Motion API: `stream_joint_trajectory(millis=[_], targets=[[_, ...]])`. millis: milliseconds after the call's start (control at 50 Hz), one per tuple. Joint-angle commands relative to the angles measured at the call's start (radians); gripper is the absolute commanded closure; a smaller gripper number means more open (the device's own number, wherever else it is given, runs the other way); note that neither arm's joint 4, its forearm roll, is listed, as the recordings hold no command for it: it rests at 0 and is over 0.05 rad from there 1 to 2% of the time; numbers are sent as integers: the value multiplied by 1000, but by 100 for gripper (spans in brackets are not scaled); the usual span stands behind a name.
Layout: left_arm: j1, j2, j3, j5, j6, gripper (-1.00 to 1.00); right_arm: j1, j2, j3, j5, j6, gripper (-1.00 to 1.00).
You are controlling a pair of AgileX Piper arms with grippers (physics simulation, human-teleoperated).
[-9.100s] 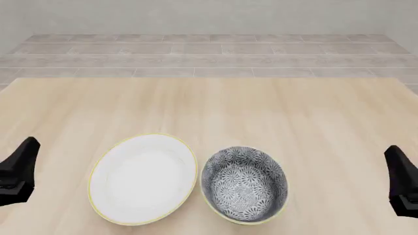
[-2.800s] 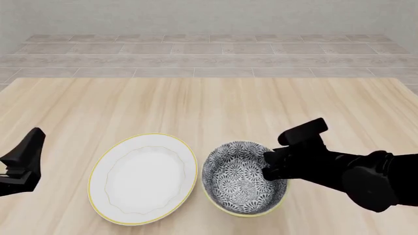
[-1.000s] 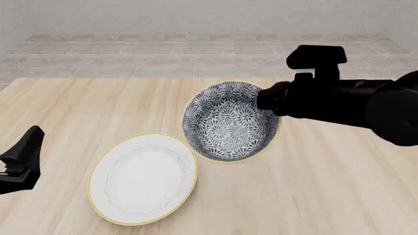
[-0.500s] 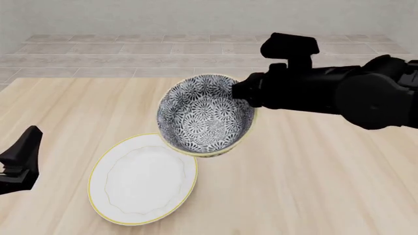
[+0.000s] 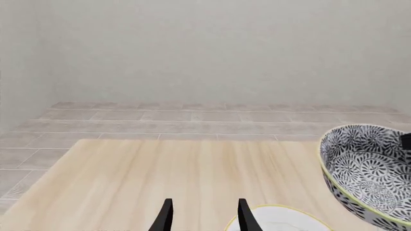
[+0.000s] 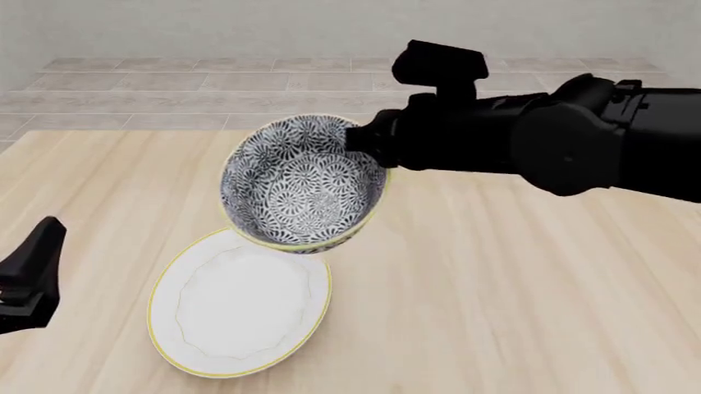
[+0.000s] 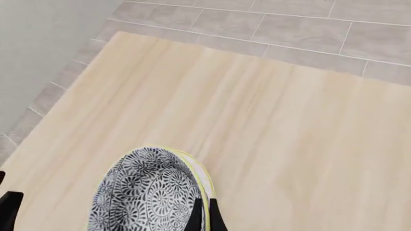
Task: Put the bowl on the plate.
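Note:
The bowl (image 6: 301, 185), grey-and-white floral with a yellow rim, hangs tilted in the air over the far edge of the plate (image 6: 241, 308). My right gripper (image 6: 362, 148) is shut on the bowl's right rim. The right wrist view shows the thin fingers pinching the rim of the bowl (image 7: 147, 192), with my right gripper (image 7: 202, 214) at the frame's lower edge. The white plate lies flat on the table near the front left. My left gripper (image 6: 28, 279) stays low at the far left, open and holding nothing. From the left wrist I see my left gripper (image 5: 204, 219), the bowl (image 5: 363, 168) and the plate's rim (image 5: 282, 219).
The light wooden table (image 6: 526, 312) stretches to the right and back. Beyond its far edge lies a grey tiled floor (image 6: 219, 82) and a pale wall. My right arm (image 6: 570, 139) spans the upper right of the front view.
My right gripper has carried the bowl further left, from beside the plate's far right to above its far edge. The left arm has not moved.

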Motion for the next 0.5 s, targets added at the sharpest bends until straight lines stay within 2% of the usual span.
stream_joint_trajectory(millis=[20, 500], targets=[[2, -35, 0, 35, 1, -100, 20, 51, -51, -9, 19, 100], [3, -53, -2, 53, 2, -100, 55, 127, -87, -42, 71, 100]])
